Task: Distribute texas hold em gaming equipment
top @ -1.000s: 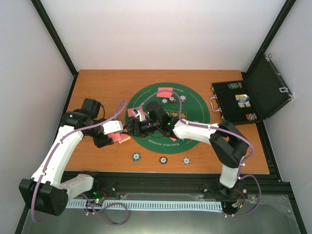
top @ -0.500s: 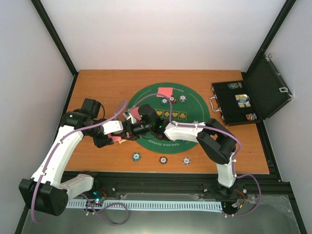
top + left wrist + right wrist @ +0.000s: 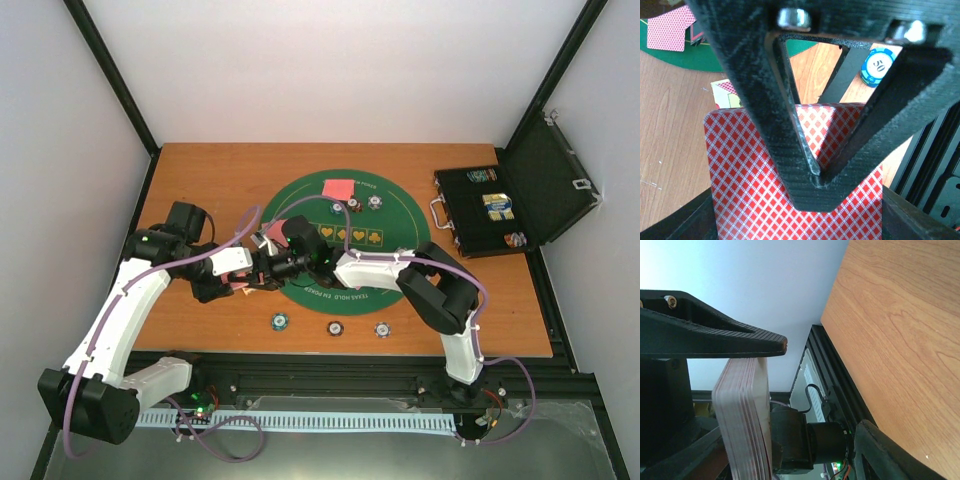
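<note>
Pink-red diamond-backed playing-card deck (image 3: 750,195) pinched by left tool (image 3: 812,182).
Right tool (image 3: 267,268), spread at its edge, should nip only one card and slide it off.

- The blue-and-white striped poker chip (image 3: 879,65) lying on the table, seen in the left wrist view, bears the number "50" at its middle.
- The green felt mat (image 3: 402,215) carries small pale lettering along its near rim that appears to read "TEXAS HOLD EM POKER".
- A row of yellow suit signs (image 3: 350,235) is printed across the mat's middle.
</note>
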